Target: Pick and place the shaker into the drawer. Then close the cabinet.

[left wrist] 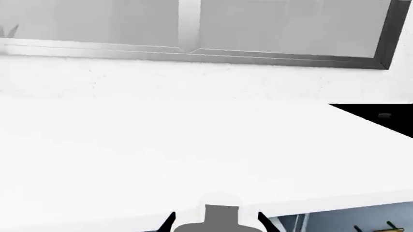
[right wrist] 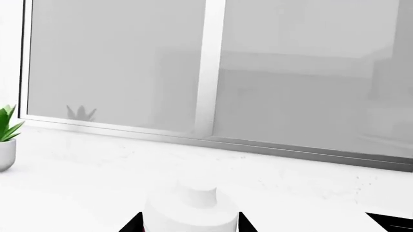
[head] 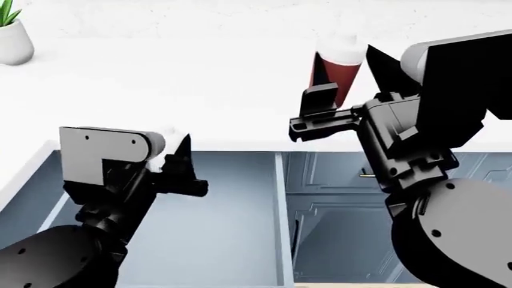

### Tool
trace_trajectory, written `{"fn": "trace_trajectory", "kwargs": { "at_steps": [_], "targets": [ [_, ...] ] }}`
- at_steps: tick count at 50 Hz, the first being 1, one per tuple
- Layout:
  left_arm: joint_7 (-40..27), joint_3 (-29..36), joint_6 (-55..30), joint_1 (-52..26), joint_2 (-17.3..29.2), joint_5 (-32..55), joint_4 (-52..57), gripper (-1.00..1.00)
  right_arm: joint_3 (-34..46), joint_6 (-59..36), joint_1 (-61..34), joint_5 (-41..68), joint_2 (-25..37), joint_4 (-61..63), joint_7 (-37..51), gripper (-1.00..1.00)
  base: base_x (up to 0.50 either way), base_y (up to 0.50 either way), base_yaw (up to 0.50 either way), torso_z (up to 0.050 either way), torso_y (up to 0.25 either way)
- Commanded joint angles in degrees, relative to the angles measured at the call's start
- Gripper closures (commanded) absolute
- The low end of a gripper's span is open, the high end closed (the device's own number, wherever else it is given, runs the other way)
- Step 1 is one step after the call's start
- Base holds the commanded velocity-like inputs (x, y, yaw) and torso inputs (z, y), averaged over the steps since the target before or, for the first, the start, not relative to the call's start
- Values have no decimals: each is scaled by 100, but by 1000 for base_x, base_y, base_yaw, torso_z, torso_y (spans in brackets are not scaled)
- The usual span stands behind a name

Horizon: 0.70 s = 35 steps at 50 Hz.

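The shaker (head: 342,67), dark red with a white cap (right wrist: 191,212), stands upright over the white counter (head: 160,84), its base hidden behind my right hand. My right gripper (head: 342,99) is shut on it, and both black fingertips (right wrist: 134,223) press against its sides. The pale blue-grey drawer (head: 282,216) is pulled open below the counter's front edge, with nothing visible inside. My left gripper (head: 188,168) holds a white and grey object over the drawer, near the counter edge; its fingertips (left wrist: 169,222) show in the left wrist view, spread apart.
A potted plant (head: 12,39) stands at the counter's far left. A black cooktop (left wrist: 380,116) lies on the counter to the right. A large window (right wrist: 206,72) runs behind the counter. Pale blue cabinet fronts (head: 336,174) sit right of the drawer.
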<state>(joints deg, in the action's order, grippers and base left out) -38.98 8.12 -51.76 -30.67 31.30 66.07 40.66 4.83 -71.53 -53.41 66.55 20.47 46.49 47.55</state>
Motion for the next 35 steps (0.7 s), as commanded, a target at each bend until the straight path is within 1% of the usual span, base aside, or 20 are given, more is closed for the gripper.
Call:
{"fn": "trace_trajectory", "kwargs": {
  "at_steps": [1,4,8,20,26,35],
  "targets": [
    [807,1227,-93,-789,251,-1567,-1140,100,-110,-320,-333,486,-58,-8,379,100,0,0,0,0,0],
    [1072,1525,-137,-916,350,-1766,-1314,100,-97,-302,-314,482,-37,9,394,100,0,0,0,0,0],
    [1247,1749,-67,-926,427,-1995,-1473,100,-72,-235,-238,413,-3,35,363,100,0,0,0,0,0],
    [1873,2363,143,-706,850,-2521,-1981,100,75,154,49,-33,76,72,60,100,0,0,0,0,0],
    [2046,2619,235,-693,865,-2785,-2420,100,37,165,49,55,123,97,91,100,0,0,0,0,2],
    [2249,2894,380,-834,678,-3124,-3299,100,110,260,58,-25,145,77,32,100,0,0,0,0,0]
  ]
}}
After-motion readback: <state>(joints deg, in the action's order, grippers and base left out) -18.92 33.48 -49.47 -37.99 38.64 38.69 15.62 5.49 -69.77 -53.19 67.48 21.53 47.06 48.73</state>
